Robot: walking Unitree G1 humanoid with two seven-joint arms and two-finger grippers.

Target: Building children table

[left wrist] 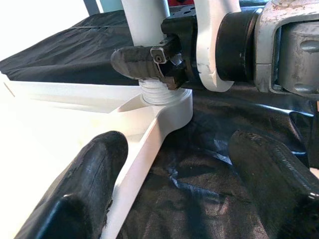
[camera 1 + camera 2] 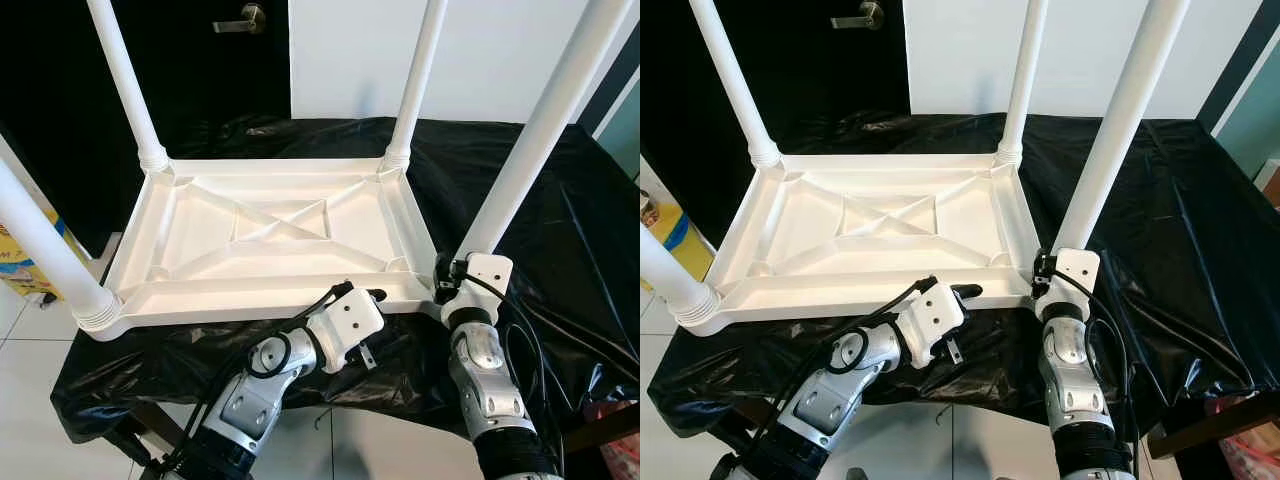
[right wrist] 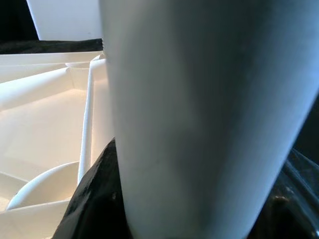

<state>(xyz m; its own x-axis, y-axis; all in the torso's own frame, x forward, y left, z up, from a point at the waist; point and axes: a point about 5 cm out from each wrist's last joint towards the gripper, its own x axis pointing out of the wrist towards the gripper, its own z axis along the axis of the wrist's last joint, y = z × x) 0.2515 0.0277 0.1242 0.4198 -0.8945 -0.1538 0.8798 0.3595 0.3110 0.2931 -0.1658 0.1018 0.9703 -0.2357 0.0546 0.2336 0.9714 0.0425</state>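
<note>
Right hand (image 2: 447, 283) pinches the near-right leg (image 2: 535, 130) just above its socket in the upturned tabletop (image 2: 270, 235), which lies on the black-draped bench (image 2: 560, 200). Left hand (image 2: 372, 296), fingers spread, rests at the tabletop's near rim beside that corner. To seat the leg well, I'd keep it upright and brace the rim. No containers are on the bench.
</note>
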